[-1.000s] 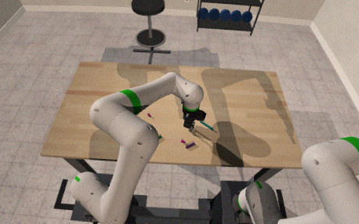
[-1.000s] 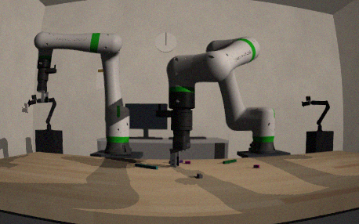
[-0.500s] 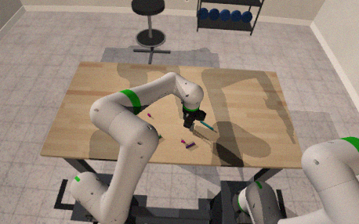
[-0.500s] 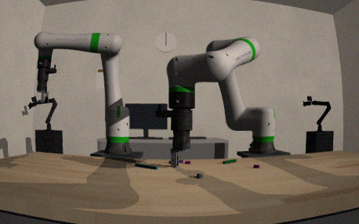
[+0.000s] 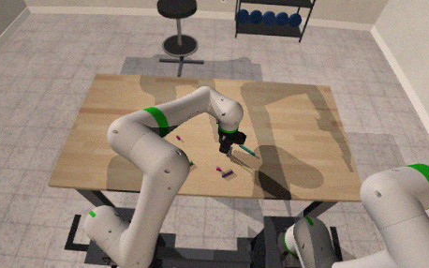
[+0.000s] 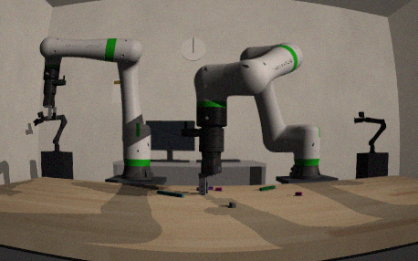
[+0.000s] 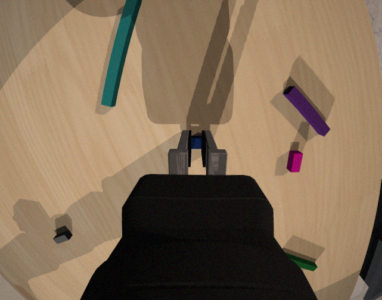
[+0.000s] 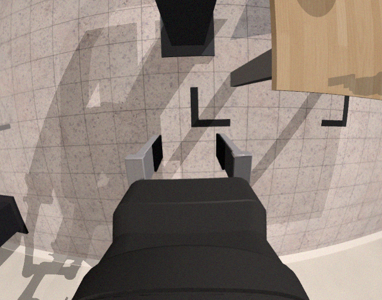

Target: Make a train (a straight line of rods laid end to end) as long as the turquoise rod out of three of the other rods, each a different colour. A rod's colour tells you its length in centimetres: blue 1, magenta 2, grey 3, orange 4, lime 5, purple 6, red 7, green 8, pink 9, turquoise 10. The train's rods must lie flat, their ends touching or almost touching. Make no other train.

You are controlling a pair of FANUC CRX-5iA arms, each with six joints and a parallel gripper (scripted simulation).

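Left pincer (image 5: 229, 154) (image 6: 203, 193) (image 7: 196, 141) pinches the small blue rod (image 7: 196, 142) between its pads, low over the wooden table (image 5: 84, 155) (image 6: 196, 228) (image 7: 71, 145) and just off one end of the turquoise rod (image 5: 247, 150) (image 6: 171, 193) (image 7: 118, 61). The right pincer (image 6: 51, 111) (image 8: 189, 145), fingers spread with nothing between them, hangs off the table, well apart from the turquoise rod. The purple rod (image 5: 228, 173) (image 6: 211, 188) (image 7: 306, 111) lies across the left pincer from the turquoise rod; the grey rod (image 6: 232, 204) (image 7: 62, 238) sits well apart from it. No train is formed. Blue, grey and purple add up to the turquoise length, so the step in hand appears to be securing the shortest member. Next would come a small lift and a carry to the chosen line, likely at an end of the purple rod, with the blue turned square before release. So short a piece could twist in the grip or be nudged askew.
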